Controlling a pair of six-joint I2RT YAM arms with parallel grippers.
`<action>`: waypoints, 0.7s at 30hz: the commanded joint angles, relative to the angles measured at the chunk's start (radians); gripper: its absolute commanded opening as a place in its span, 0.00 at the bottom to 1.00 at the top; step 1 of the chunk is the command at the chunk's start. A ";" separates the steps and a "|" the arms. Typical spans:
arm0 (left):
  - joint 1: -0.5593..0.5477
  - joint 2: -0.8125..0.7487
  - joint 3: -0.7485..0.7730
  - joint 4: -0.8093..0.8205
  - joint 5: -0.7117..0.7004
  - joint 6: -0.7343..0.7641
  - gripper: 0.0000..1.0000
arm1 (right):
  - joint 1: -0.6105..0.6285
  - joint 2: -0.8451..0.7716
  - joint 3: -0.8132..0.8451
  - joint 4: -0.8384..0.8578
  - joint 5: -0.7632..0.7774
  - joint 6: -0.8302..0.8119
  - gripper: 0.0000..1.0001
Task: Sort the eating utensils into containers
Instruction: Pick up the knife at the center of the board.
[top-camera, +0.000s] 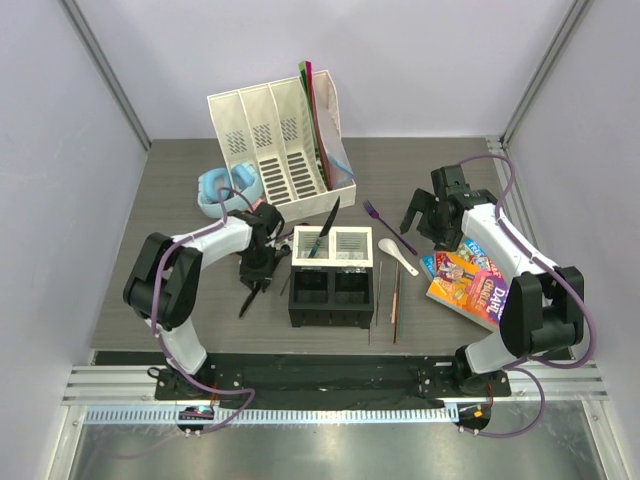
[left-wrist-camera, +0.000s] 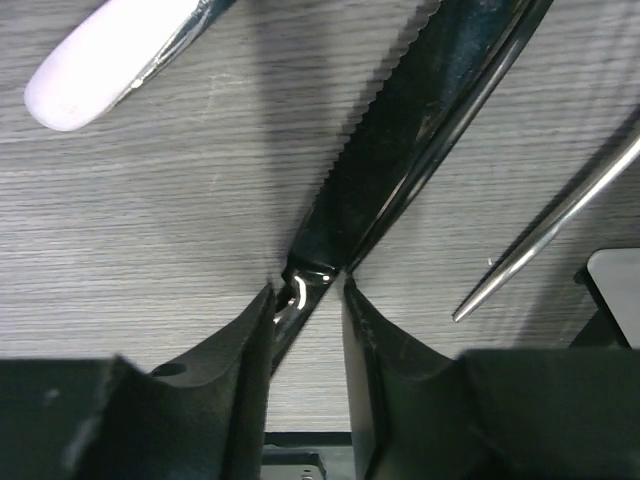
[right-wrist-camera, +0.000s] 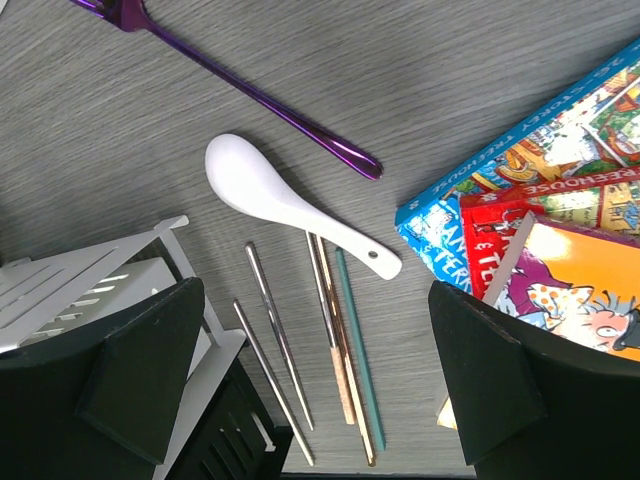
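The black knife (left-wrist-camera: 400, 130) lies flat on the desk (left-wrist-camera: 150, 220) left of the caddy (top-camera: 330, 322). Its middle sits between the narrow-set fingers of the left claw (left-wrist-camera: 307, 288), but a pinch cannot be told; bare woodgrain lies to either side. The right claw (right-wrist-camera: 312, 300) hangs wide over the spoon (right-wrist-camera: 280, 200) and chopsticks (right-wrist-camera: 335, 340), the book (right-wrist-camera: 560, 230) close at its right, and grey walls fence the desk's sides.
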 joint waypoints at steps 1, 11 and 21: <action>-0.011 0.066 -0.041 0.075 0.081 -0.026 0.31 | -0.004 0.011 0.027 0.030 -0.038 0.017 1.00; -0.011 0.091 -0.051 0.077 0.102 -0.025 0.15 | -0.003 0.000 0.019 0.030 -0.037 0.014 1.00; -0.011 0.060 -0.070 0.061 0.116 -0.020 0.00 | -0.004 0.008 0.033 0.028 -0.047 0.012 1.00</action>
